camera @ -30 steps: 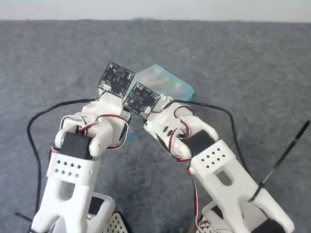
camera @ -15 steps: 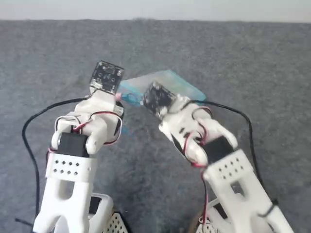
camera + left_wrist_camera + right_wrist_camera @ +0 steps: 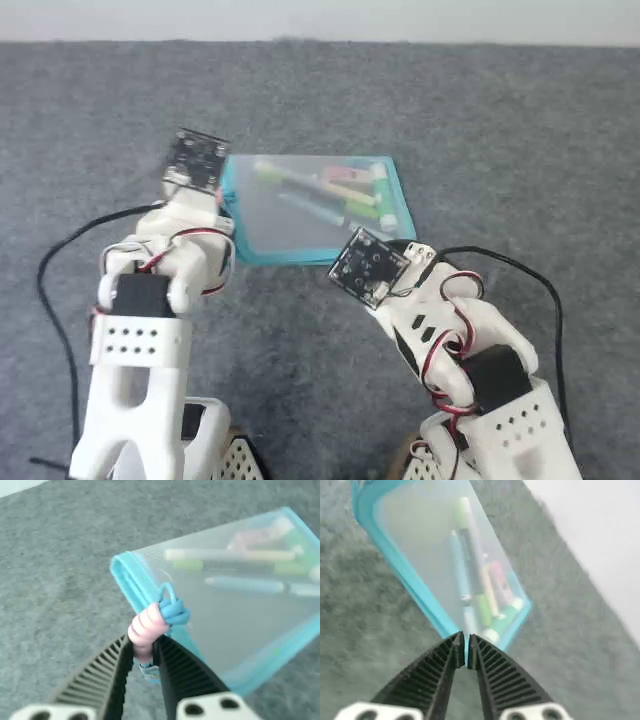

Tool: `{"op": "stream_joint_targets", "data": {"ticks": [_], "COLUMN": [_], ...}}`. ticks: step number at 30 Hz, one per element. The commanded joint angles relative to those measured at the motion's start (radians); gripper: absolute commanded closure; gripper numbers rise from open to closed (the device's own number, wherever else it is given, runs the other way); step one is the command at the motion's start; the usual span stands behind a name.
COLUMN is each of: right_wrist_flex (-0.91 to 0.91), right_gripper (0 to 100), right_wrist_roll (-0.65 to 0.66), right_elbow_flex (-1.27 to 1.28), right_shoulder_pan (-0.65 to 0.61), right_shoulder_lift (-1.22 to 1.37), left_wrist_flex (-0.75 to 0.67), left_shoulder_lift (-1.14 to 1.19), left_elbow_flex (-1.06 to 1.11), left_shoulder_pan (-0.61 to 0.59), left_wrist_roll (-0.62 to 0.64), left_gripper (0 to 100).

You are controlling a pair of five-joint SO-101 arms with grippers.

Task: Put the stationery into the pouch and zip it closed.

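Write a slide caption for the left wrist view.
Left gripper shut on the pink zipper pull of the blue-edged pouch, stationery inside.

High camera above, looking down over table (image 3: 520, 120); wrist cameras close, facing pouch (image 3: 240, 595); pouch in all views

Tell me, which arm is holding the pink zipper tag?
The left arm, jaws shut on the pink tag; the right arm's jaws are shut on nothing near the pouch's blue edge.
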Motion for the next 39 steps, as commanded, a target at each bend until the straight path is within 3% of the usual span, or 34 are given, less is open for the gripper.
{"op": "stream_joint_targets", "data": {"ticks": [1,5,7,14,36,39], "right_wrist_flex": [-0.015,-0.094,-0.119,-0.125,-0.351,-0.374], "right_gripper": [91.3,75.7,73.4,73.5,73.6,79.5], "right_wrist_roll": [-0.095,-0.117,-0.115,-0.104,-0.061,-0.057], "right_elbow_flex": [-0.015,-0.017,-0.028,-0.071,-0.029,-0.031], "right_shoulder_pan": [-0.128,-0.174,-0.174,-0.219,-0.265,-0.265], "right_shoulder_lift": [0.039,0.185,0.251,0.314,0.326,0.326], "left_wrist_flex": [0.012,0.095,0.166,0.374,0.477,0.479], "left_shoulder_lift": [-0.029,-0.031,-0.031,-0.031,-0.031,-0.031], "left_elbow_flex": [-0.021,-0.082,-0.148,-0.354,-0.421,-0.417], "left_shoulder_pan": [0.086,0.121,0.152,0.293,0.221,0.221], "left_wrist_roll": [-0.003,-0.006,-0.006,0.040,0.021,0.021], "left_gripper": [99,99,99,99,99,99]}}
